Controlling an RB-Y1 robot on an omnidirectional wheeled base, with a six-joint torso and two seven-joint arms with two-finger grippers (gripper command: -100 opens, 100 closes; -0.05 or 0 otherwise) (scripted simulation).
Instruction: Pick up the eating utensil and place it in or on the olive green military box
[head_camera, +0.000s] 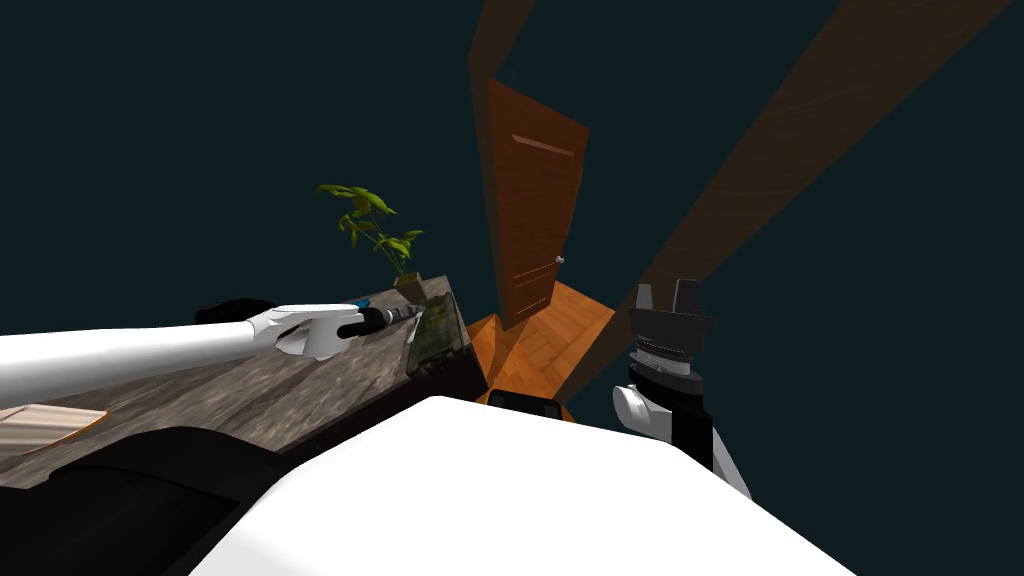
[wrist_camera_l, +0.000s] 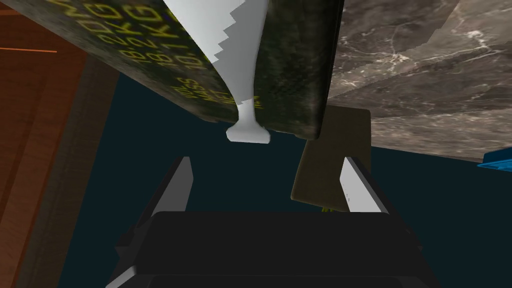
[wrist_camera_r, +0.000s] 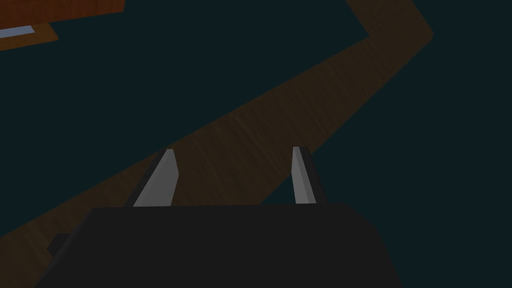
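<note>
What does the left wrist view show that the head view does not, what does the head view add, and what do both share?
Left wrist view adds: yellow lettering on the olive box, a white utensil lying on it with its handle end past the box's edge, and the left gripper open, just short of that handle.
Head view adds: a plant with green leaves, a wooden board and the right gripper.
Both: the box on the marbled counter, with the left gripper at it.
</note>
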